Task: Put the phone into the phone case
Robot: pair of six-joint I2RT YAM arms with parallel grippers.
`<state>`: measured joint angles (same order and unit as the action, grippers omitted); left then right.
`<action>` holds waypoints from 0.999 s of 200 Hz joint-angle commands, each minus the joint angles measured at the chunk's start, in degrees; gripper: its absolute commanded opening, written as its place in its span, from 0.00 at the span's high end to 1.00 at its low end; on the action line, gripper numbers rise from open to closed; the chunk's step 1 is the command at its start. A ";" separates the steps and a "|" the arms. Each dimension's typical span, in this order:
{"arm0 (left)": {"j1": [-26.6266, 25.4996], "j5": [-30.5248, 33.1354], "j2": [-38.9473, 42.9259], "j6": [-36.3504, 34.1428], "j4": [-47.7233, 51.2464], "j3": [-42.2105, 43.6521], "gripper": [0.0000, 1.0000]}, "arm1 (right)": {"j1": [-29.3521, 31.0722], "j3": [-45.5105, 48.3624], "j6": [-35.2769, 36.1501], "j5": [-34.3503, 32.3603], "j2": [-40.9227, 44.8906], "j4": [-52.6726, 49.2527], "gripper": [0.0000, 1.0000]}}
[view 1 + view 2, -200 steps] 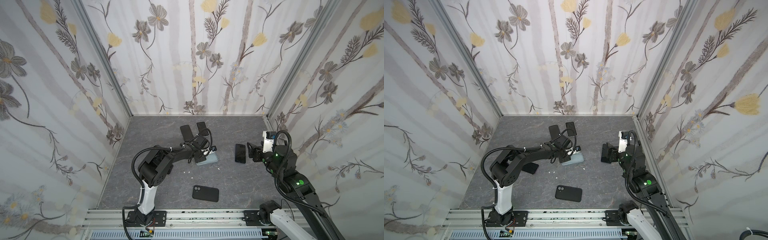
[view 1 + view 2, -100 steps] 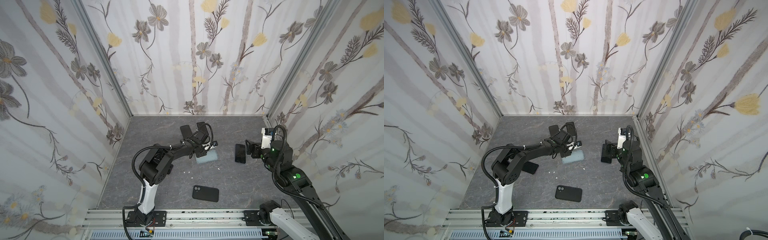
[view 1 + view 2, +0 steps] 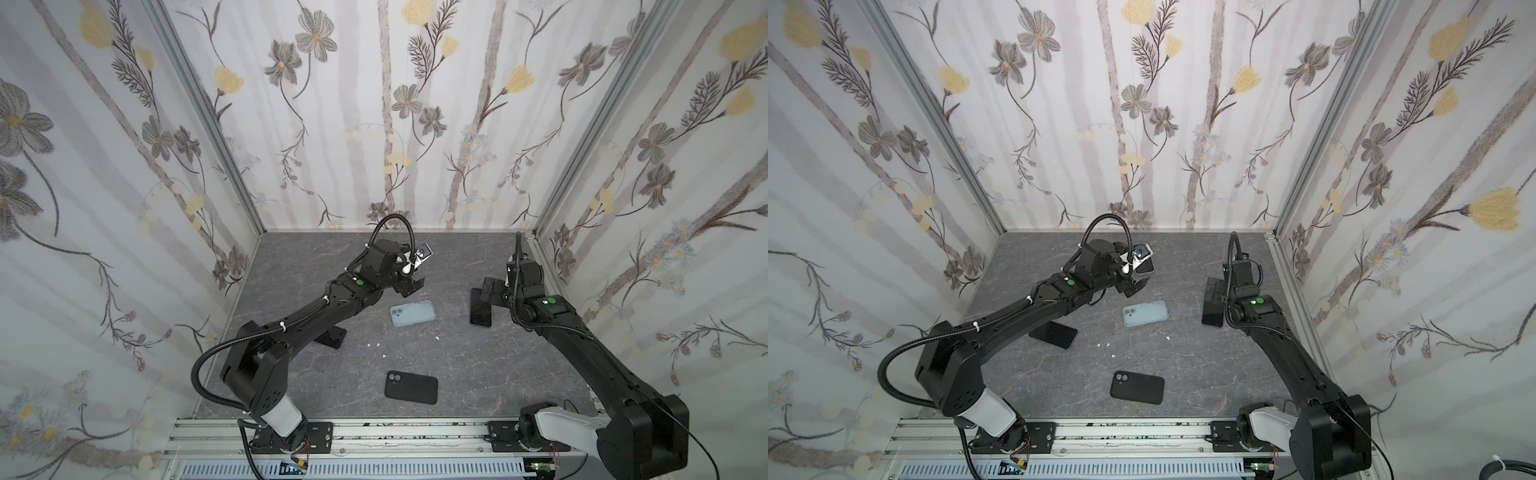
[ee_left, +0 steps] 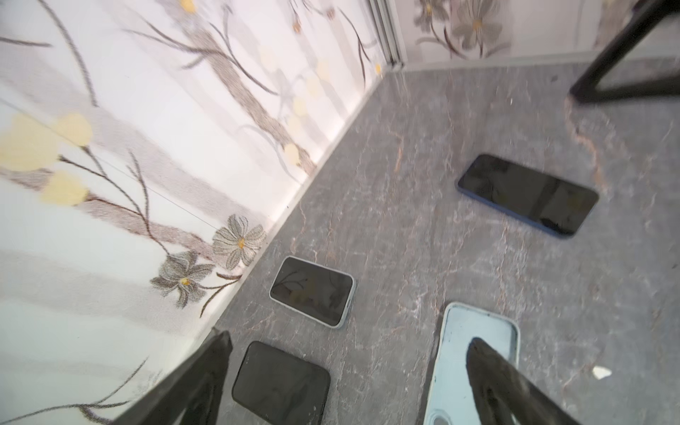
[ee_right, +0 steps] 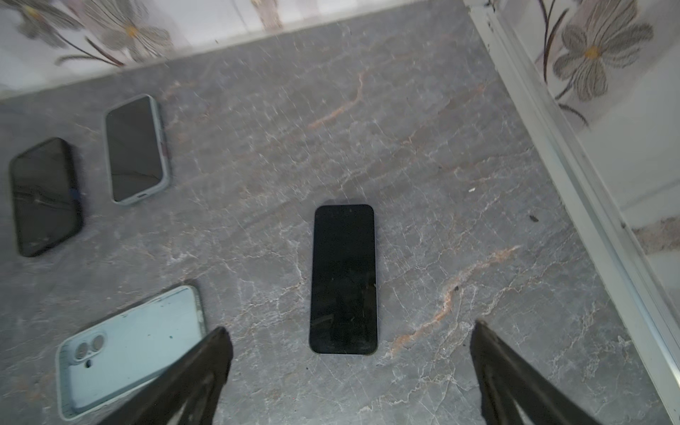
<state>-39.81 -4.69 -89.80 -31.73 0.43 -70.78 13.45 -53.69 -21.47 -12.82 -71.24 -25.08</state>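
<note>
phone [image 5: 344, 279] lies flat beneath the spread right hand [image 5: 349, 327], untouched.

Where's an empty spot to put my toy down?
Bare table lies between the black case and the right arm, and in the back right corner beyond the bare phone. Crowded: around the blue case and the two cased phones by the back wall.

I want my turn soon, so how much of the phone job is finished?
Not close yet. Two phones by the back wall already look cased. Nothing is held: the left hand is open near the empty blue case, the right hand open over the bare phone. Left: putting that phone into the case.
</note>
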 commanded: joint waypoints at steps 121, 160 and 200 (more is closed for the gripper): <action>-0.88 -8.98 22.52 14.52 -12.01 20.06 0.00 | -0.80 0.05 -2.92 7.54 -25.11 2.49 0.10; -1.14 -8.88 22.91 14.85 -12.20 20.42 0.00 | -0.88 -2.20 -2.56 7.44 -28.86 2.08 0.12; -1.41 -8.96 22.98 15.00 -11.50 20.07 0.00 | -0.96 -4.03 -1.47 7.14 -31.70 1.09 0.17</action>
<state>-41.19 -13.37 -67.11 -16.86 -9.78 -50.50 12.64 -57.47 -23.49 -6.55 -101.27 -22.24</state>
